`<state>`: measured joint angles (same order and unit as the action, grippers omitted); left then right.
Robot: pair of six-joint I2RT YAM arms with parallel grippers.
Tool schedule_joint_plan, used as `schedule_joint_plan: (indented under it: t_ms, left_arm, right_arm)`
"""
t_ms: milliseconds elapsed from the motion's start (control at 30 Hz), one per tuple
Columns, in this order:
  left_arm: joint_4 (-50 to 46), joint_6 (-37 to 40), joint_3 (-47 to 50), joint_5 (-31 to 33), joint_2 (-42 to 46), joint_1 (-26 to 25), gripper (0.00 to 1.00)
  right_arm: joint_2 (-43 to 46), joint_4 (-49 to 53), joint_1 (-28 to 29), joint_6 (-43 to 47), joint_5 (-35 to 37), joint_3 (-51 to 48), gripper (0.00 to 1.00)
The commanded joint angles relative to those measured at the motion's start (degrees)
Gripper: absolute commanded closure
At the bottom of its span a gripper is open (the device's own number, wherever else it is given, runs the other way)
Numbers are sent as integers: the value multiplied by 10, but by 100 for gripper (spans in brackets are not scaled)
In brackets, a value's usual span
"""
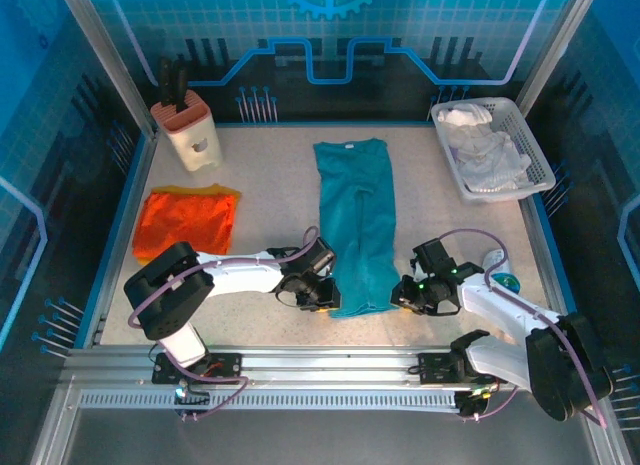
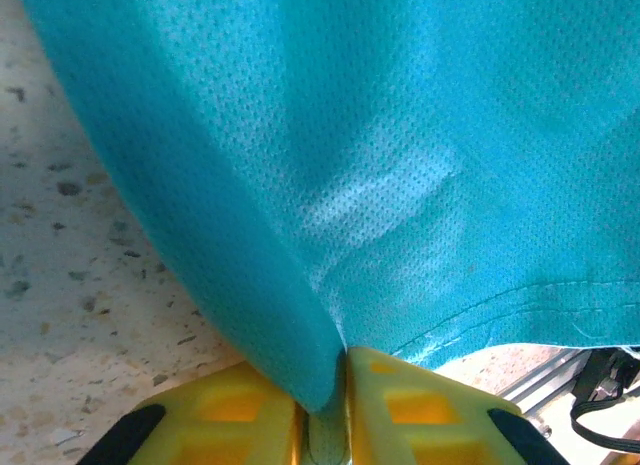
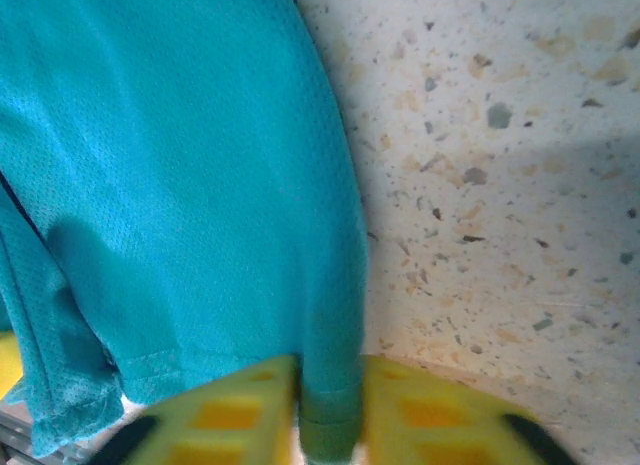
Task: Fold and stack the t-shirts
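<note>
The teal t-shirt (image 1: 355,220) lies as a long strip down the middle of the table (image 1: 260,185); the left gripper (image 2: 325,410) pinches its near left corner between closing yellow fingers (image 2: 230,410); the right gripper (image 3: 330,410) likewise clamps the near right edge; the folded orange t-shirt (image 1: 187,220) rests well apart, at the left.

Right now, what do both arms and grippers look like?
White links and black rounded joints on the left arm and right arm, a lilac cable looping along each. The left gripper and right gripper have blocky yellow fingers with black edges and recessed squares.
</note>
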<state>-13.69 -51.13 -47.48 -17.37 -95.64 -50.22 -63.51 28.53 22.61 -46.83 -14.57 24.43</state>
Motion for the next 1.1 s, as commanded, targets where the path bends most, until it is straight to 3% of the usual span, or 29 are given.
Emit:
schedule_joint_plan:
  t_ms: [0,100,233,533,833,1067]
  left_arm:
    - [-19,4,3,8,0,-3,91]
    - [-26,2,8,2,2,-4,99]
    - [-40,-14,30,9,22,-18,100]
    - [-106,-41,43,53,110,-45,100]
    - [-143,2,-28,42,92,-19,100]
    - [-176,48,-80,36,81,30,100]
  right_arm:
    - [8,28,9,-15,16,-4,86]
    - [26,52,11,-28,20,-9,89]
    - [53,96,32,-60,46,-14,100]
    - [129,199,157,-168,151,30,100]
    - [92,161,159,-153,186,107,100]
    - [44,139,141,-118,207,173,100]
